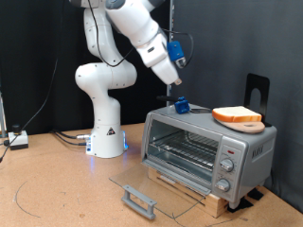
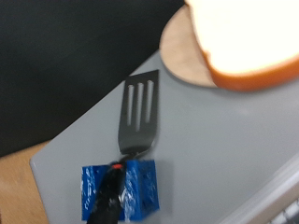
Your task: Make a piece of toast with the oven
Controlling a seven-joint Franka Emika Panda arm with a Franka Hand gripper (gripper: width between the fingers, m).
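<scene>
The white Franka arm is reaching down from the upper part of the exterior view, and its gripper (image 1: 171, 85) is hanging just above the top of the silver-grey boxy toaster oven (image 1: 204, 151), close over the small blue block (image 1: 182, 108) sitting near the oven's back corner. From where I'm standing I cannot tell whether the fingers are apart or together; nothing is showing between them.

The flat slice of toast with the orange-brown crust and pale face (image 1: 237, 115) is lying on a round tan wooden board (image 1: 248, 124) on the oven's roof, at about three o'clock from the blue block and well apart from it. In the wrist view the same slice (image 2: 245, 35) is filling the corner, overlapping the board (image 2: 182, 54), while a dark slotted spatula (image 2: 139, 114) is resting flat on the grey oven top (image 2: 224, 140), its handle end running into the blue block (image 2: 119, 189). The gripper itself is not showing in that view.

The oven's glass door (image 1: 147, 187) is lying fully open, flat towards six o'clock, exposing the wire rack (image 1: 185, 149) inside. Two knobs (image 1: 226, 174) are sitting on the front panel at the oven's three o'clock side. The oven is standing on a brown table (image 1: 57, 194).
</scene>
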